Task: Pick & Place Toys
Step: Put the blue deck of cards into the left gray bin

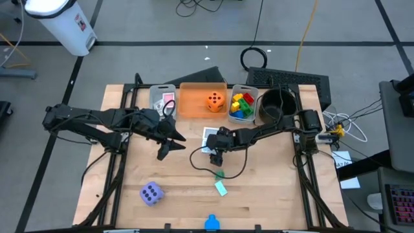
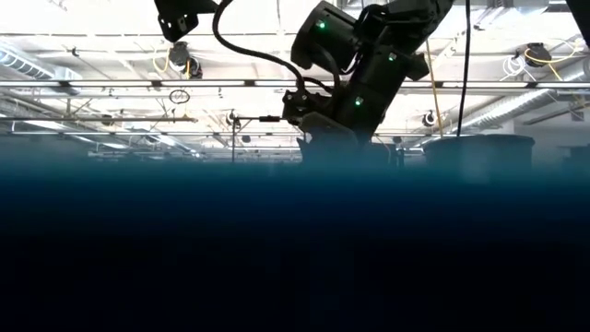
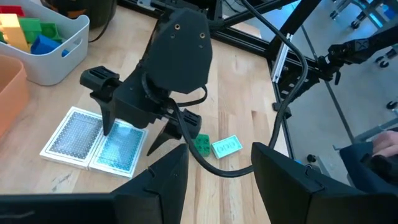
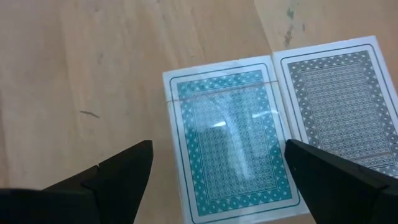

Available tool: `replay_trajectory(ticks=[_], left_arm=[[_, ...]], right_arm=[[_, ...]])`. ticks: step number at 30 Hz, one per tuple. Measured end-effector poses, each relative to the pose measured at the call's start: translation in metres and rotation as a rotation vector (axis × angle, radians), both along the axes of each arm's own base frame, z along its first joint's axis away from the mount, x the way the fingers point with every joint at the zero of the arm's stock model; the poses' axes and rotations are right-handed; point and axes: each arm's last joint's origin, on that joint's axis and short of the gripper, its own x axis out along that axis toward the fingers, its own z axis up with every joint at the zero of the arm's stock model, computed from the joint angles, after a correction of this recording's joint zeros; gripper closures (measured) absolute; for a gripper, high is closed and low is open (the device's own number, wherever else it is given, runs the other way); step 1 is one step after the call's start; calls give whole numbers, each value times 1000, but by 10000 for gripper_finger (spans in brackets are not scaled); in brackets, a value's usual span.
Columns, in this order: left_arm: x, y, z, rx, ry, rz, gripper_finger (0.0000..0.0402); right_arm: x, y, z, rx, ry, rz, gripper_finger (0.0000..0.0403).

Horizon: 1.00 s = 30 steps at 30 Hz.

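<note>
**A:** Hovering over the cards, is it? Which step do you make this?

**B:** The approach for a pick, I'd judge. The right gripper [image 1: 216, 154] hangs just above the teal card deck [image 4: 231, 138], fingers spread wide, one on each side of it and holding nothing. The deck lies flat on the table [image 1: 272, 194], touching a grey card deck [image 4: 339, 99] beside it.

**A:** And the next move?

**B:** Probably lowering straight down until the fingertips reach the wood, then closing across the deck. It is thin and flat, so the fingers need to catch its edges without dragging the grey one along.

**A:** What about the other arm?

**B:** The left gripper [image 1: 168, 147] waits above bare table to the left of the decks, fingers partly open, empty.

**A:** Do the views add anything to each other?

**B:** The right wrist view alone shows the deck centred between the fingers, with what looks like a thin band round it. The left wrist view shows a green brick [image 3: 201, 144] and a small green card [image 3: 226, 146] just beyond the right gripper. The high view alone gives the rest: a purple die [image 1: 151, 193] near the front edge, an orange die [image 1: 216, 100] in the orange bin [image 1: 191, 103]; both it and the left wrist view show coloured bricks [image 1: 242, 106] in a grey bin [image 1: 253, 97]. The low view shows arms and the ceiling, nothing of the table.
</note>
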Motion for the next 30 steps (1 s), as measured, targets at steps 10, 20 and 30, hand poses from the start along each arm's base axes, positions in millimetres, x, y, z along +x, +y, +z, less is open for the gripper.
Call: replay_trajectory(ticks=[10, 20, 30], left_arm=[[0, 0, 0, -1, 0, 1, 220], [0, 0, 0, 4, 0, -2, 220], [0, 0, 0, 15, -4, 3, 220]], right_arm=[[-1, -17, -1, -23, 26, -10, 46], [1, -5, -2, 141, 4, 6, 46], [2, 7, 2, 149, -27, 81, 46]])
